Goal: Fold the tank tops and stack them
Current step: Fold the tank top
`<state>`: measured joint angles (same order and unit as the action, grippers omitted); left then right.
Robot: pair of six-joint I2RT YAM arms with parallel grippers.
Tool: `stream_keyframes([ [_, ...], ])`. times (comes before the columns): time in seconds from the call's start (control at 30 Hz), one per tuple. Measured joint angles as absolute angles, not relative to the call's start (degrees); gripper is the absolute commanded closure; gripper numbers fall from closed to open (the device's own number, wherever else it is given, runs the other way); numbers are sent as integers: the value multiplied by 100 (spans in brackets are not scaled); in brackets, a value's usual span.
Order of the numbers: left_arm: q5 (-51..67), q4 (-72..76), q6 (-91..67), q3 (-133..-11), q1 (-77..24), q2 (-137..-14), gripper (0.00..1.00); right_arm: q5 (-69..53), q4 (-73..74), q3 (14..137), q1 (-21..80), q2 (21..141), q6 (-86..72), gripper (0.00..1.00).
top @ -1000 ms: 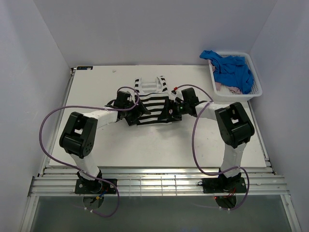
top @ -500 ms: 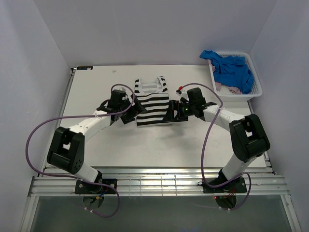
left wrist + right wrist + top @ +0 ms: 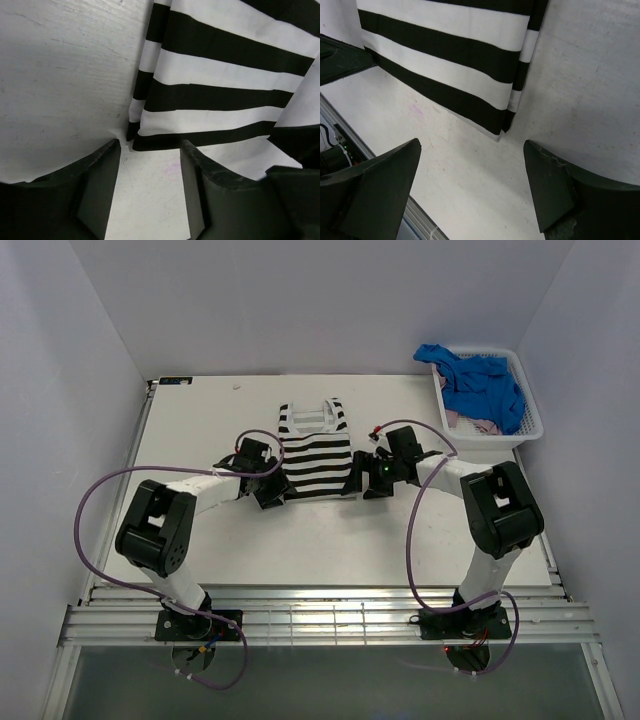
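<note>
Striped top [image 3: 316,453] flat on your table [image 3: 200,420], left gripper [image 3: 150,146] just over half open at its corner, right gripper [image 3: 471,145] wide, both empty.

You have a pale, off-white worktop [image 3: 200,440] filling the middle of the overhead view. Plain white walls [image 3: 320,300] enclose it on the left, back and right. A white lattice basket [image 3: 495,439] sits at the worktop's far right corner, close to the right wall. A small black label [image 3: 175,380] lies at the far left corner. Silver slotted rails [image 3: 330,612] run along the near edge. Close up, in the left wrist view, the worktop looks scuffed and finely scratched, with a faint pink smudge [image 3: 172,172].
</note>
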<state>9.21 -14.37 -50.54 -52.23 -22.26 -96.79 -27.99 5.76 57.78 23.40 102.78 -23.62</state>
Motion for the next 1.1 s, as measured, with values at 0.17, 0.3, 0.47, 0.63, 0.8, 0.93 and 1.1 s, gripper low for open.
stream_keyframes([
  [0.17, 947, -1337, -5105, -5234, -2224, -9824, 57, -2738, 480, 5953, 2294, 10536, -2456, 39],
  [0.3, 943, -1282, -5122, -5251, -2226, -9900, 68, -2694, 456, 5966, 2268, 10639, -2539, 56],
  [0.47, 998, -1238, -5111, -5408, -2226, -10095, 100, -2624, 458, 5968, 2252, 10728, -2558, 74],
  [0.63, 1028, -1234, -5083, -5415, -2226, -10103, 100, -2523, 454, 5981, 2252, 10785, -2609, 92],
  [0.8, 1170, -1245, -5000, -5286, -2226, -9970, 100, -2582, 454, 5909, 2252, 10704, -2508, 92],
  [0.93, 1466, -1549, -4980, -4954, -2239, -9413, 100, -2722, 679, 5378, 2268, 10003, -2432, 92],
  [1.1, 1852, -2060, -5000, -4805, -2346, -8272, 100, -3004, 1166, 4888, 2279, 8680, -2392, 92],
])
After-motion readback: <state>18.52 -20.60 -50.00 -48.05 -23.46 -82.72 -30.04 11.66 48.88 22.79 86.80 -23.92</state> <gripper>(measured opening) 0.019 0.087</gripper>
